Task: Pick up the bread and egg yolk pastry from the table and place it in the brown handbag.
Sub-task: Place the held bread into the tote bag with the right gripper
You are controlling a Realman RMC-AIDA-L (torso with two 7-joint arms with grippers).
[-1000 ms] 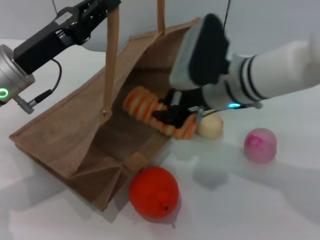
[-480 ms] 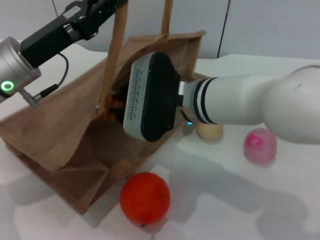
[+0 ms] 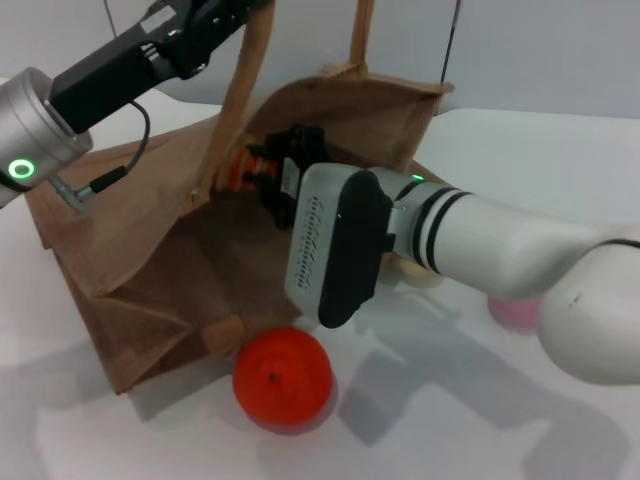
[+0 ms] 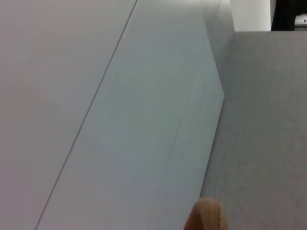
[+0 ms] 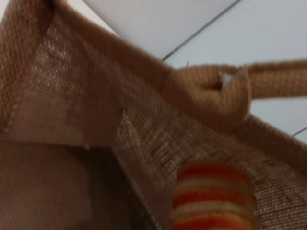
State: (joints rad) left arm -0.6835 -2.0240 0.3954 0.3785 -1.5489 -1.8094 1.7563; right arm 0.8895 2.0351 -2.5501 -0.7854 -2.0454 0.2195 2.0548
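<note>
While the left end effector clenches a tan loop handle high up, the right end effector reaches inside the large brown burlap handbag, grasping the long orange-and-cream striped bread. Just beside the bag, the small pale beige egg yolk pastry rests on the white table, mostly hidden by the right arm.

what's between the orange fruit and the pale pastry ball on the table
In the head view, the right arm's bulky wrist crosses between the orange fruit and the pastry ball, hiding most of the ball.
</note>
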